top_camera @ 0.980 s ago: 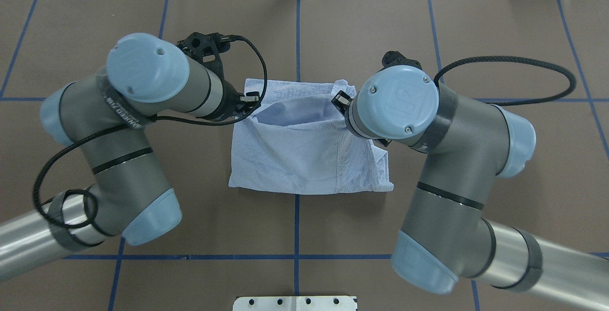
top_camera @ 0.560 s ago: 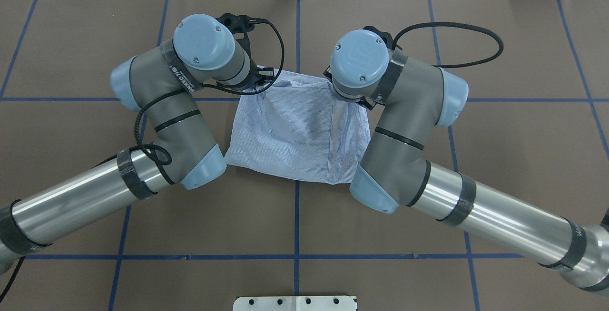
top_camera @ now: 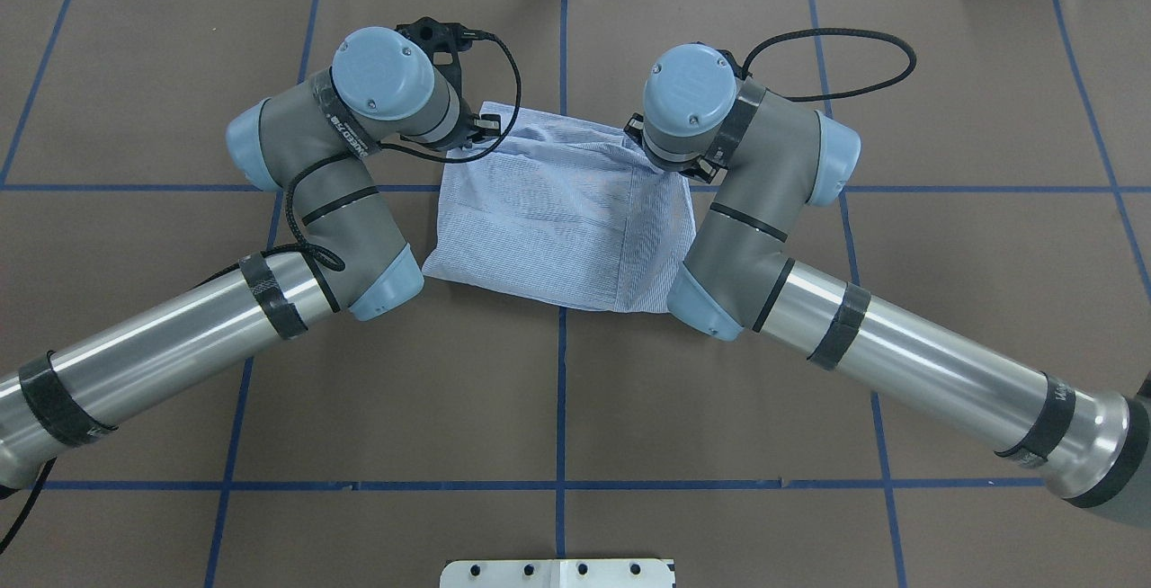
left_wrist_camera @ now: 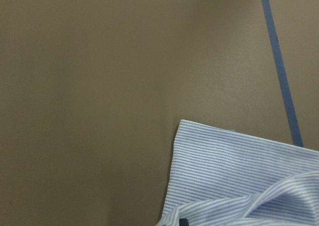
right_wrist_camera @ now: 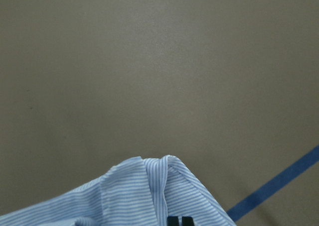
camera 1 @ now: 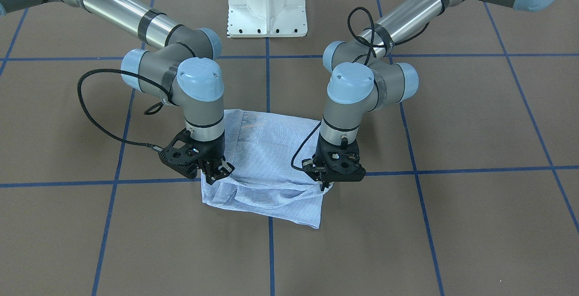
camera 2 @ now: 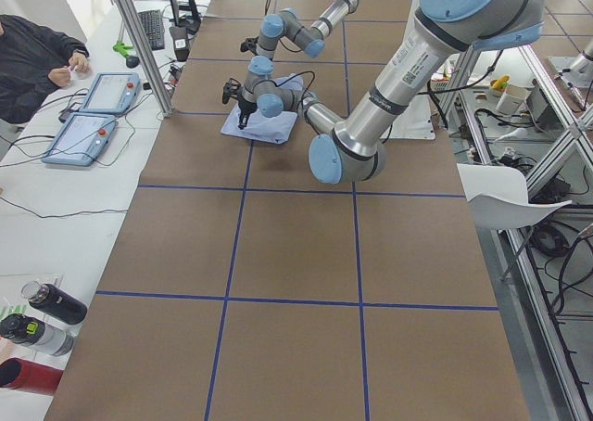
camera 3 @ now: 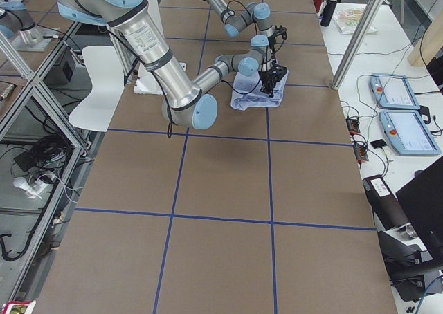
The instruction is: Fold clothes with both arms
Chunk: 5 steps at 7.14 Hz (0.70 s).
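The light blue striped shirt (top_camera: 557, 219) lies folded into a rough square on the brown table; it also shows in the front view (camera 1: 267, 169). My left gripper (top_camera: 481, 129) is shut on the shirt's far left corner, seen in the front view (camera 1: 326, 183) pinching fabric low over the table. My right gripper (top_camera: 634, 134) is shut on the far right corner (camera 1: 218, 174). The left wrist view shows striped cloth (left_wrist_camera: 249, 176) bunched at the fingertips. The right wrist view shows a folded corner (right_wrist_camera: 159, 196) around the dark fingertips (right_wrist_camera: 179, 221). Collar, pocket and buttons are hidden.
Blue tape lines (top_camera: 562, 49) grid the brown table. The white base pedestal (camera 1: 267, 4) stands behind the shirt on the robot's side. An operator (camera 2: 37, 55) and teach pendants (camera 2: 93, 115) are at a side bench beyond the far table edge, with bottles (camera 2: 51, 302) nearby.
Both arms have reached away from the robot and lowered, carrying the held edge over the shirt to its far side. The raised pouch of cloth has flattened into a fold.
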Each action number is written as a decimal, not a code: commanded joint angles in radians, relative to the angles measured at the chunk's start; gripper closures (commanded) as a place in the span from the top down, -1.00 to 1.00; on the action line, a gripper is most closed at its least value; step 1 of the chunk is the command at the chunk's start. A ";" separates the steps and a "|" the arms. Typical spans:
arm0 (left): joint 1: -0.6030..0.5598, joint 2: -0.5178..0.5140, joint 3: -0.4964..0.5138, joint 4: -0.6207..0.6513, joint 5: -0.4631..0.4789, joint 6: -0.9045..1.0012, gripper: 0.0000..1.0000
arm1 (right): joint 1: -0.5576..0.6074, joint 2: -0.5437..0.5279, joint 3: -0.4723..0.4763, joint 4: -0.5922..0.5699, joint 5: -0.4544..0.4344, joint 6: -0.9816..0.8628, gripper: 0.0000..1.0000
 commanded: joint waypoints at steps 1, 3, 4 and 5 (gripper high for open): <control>-0.030 0.000 -0.010 -0.019 -0.020 0.018 0.99 | 0.057 0.008 -0.002 -0.021 0.095 -0.123 1.00; -0.123 0.112 -0.196 0.024 -0.225 0.155 1.00 | 0.181 0.018 0.068 -0.123 0.292 -0.320 1.00; -0.143 0.219 -0.368 0.108 -0.257 0.261 1.00 | 0.237 0.005 0.131 -0.238 0.352 -0.482 1.00; -0.172 0.258 -0.491 0.248 -0.262 0.357 1.00 | 0.287 -0.046 0.216 -0.351 0.365 -0.666 1.00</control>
